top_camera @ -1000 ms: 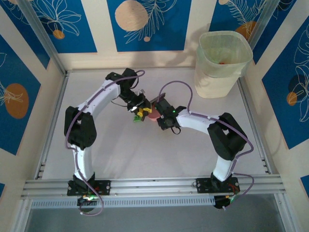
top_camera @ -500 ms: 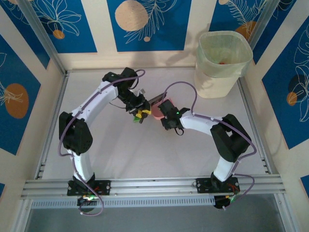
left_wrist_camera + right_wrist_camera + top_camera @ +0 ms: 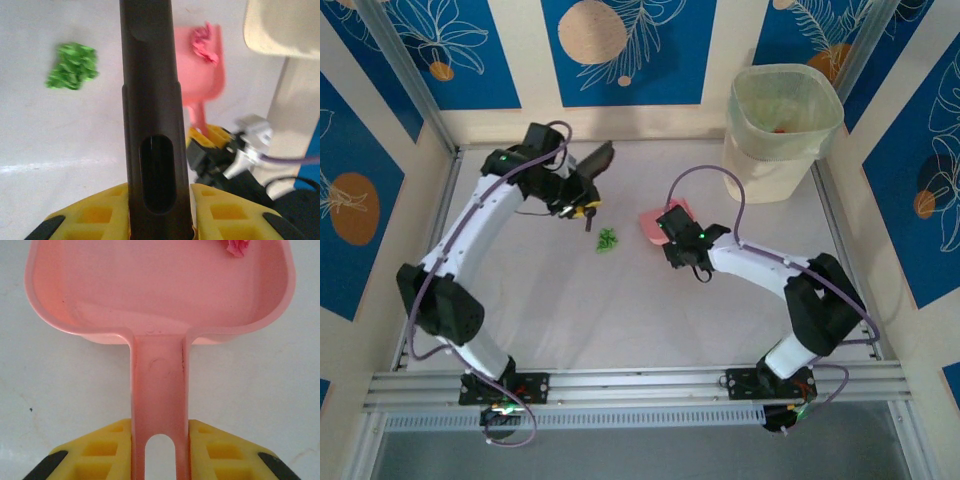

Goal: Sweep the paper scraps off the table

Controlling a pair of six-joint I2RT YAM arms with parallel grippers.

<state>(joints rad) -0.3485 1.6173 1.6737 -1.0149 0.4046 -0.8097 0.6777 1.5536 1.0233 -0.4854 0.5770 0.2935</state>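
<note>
My left gripper (image 3: 580, 207) (image 3: 159, 200) is shut on the handle of the black brush (image 3: 597, 160) (image 3: 150, 95), which is lifted toward the back left of the table (image 3: 570, 300). A crumpled green paper scrap (image 3: 607, 240) (image 3: 73, 66) lies on the white surface between the brush and the pink dustpan (image 3: 654, 221) (image 3: 160, 290). My right gripper (image 3: 672, 236) (image 3: 159, 450) is shut on the dustpan's handle, with the pan lifted just off the table. One pink paper scrap (image 3: 237, 246) (image 3: 204, 42) sits inside the pan near its far right corner.
A tall cream bin (image 3: 780, 130) (image 3: 285, 25) stands at the back right corner, with a small orange-red bit inside. Aluminium rails (image 3: 640, 382) edge the table, and patterned walls close it in on three sides.
The left arm has swung back and to the left with the brush, away from the dustpan. The green scrap stays on the table. The right arm has shifted the dustpan slightly right.
</note>
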